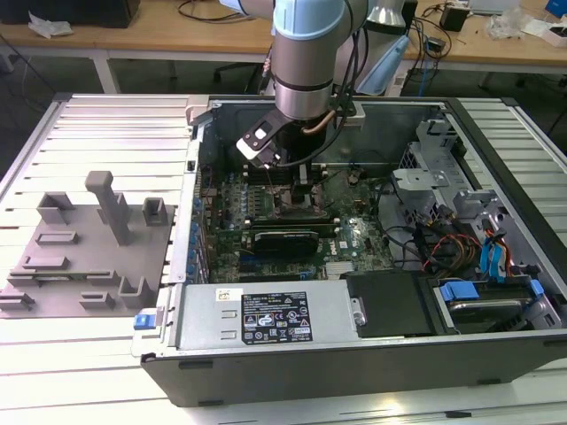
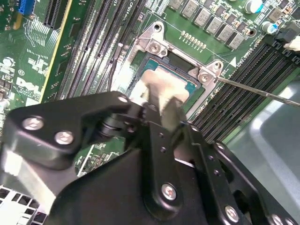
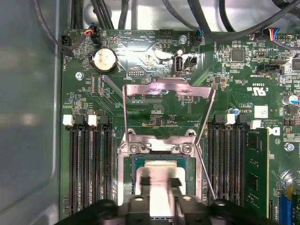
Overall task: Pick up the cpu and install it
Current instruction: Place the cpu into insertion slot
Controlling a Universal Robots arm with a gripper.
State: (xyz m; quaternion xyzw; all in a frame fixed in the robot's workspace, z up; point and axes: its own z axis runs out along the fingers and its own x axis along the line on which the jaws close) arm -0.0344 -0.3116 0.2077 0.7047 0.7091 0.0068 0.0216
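The cpu (image 3: pixel 164 166) is a small pale silver-grey square over the open socket (image 3: pixel 161 147) on the green motherboard. In both wrist views my gripper (image 3: pixel 161 183) reaches straight down onto it and is closing over the cpu (image 2: pixel 171 79), its fingers still apart. The gripper's black body (image 2: pixel 154 187) hides the near half of the chip. The socket's metal load plate (image 3: pixel 166 91) stands flipped up behind it, and the thin wire lever (image 2: pixel 262 91) is swung out to the side. In the exterior view the gripper (image 1: pixel 304 193) hangs inside the open computer case (image 1: pixel 372 354).
Black memory slots (image 3: pixel 89 164) flank the socket, with one green memory stick (image 3: pixel 255 173) fitted. A black graphics card (image 1: pixel 283 239) and the power supply (image 1: pixel 266 319) lie in front of the socket. Drive cages and cables (image 1: pixel 443 204) fill the exterior view's right. Grey fixture blocks (image 1: pixel 89 248) stand at its left.
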